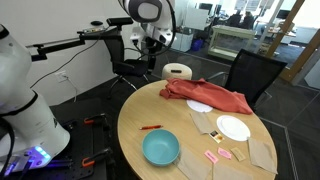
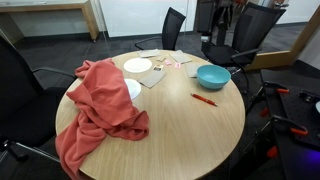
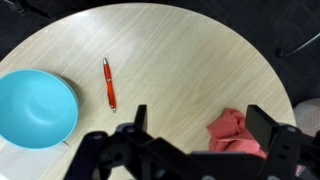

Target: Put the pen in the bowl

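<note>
The thin red pen point(image 3: 108, 83) lies flat on the round wooden table point(image 3: 190, 60); it also shows in both exterior views point(image 1: 151, 127) point(image 2: 204, 99). The teal-blue bowl point(image 3: 35, 107) stands empty just beside the pen; it shows in both exterior views point(image 1: 160, 148) point(image 2: 212, 76). My gripper point(image 3: 200, 125) is open and empty, high above the table, with the red cloth between its fingers in the wrist view. In an exterior view the gripper point(image 1: 151, 60) hangs above the table's far edge.
A crumpled red cloth point(image 2: 100, 105) point(image 1: 205, 95) point(image 3: 238, 130) covers part of the table. A white plate point(image 1: 233, 128) point(image 2: 138, 65), brown paper sheets point(image 1: 262, 152) and small pink pieces point(image 1: 217, 155) lie near it. Black office chairs point(image 1: 255, 75) point(image 2: 170, 30) surround the table.
</note>
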Robot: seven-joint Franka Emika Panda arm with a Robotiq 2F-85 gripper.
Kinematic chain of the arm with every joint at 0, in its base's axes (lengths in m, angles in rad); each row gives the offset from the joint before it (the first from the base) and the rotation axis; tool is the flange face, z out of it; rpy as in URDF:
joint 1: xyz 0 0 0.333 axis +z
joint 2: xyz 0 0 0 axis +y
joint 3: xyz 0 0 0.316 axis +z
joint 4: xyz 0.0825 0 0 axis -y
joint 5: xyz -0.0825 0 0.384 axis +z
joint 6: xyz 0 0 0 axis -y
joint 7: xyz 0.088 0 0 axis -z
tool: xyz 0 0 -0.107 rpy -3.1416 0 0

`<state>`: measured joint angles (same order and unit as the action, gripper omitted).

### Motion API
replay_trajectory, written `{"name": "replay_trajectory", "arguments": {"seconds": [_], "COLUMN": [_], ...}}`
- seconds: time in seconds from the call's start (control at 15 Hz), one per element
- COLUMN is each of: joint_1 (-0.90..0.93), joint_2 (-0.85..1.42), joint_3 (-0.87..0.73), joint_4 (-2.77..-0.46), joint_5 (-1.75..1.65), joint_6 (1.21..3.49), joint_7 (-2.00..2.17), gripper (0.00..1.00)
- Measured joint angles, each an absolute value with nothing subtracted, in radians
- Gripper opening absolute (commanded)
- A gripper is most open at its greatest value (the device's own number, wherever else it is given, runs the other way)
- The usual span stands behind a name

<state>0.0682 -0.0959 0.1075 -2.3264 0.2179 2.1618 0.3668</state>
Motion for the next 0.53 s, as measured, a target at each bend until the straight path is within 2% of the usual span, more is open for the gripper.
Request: {"name": "replay_trajectory", "arguments": {"seconds": [0.53], "joint_1": [0.060], "joint_2": [0.093], "joint_3": [0.082], "joint_4": [-2.343], "joint_5": [0.101], "joint_6": [2.347], "joint_7": [0.561], "gripper": [1.00]}}
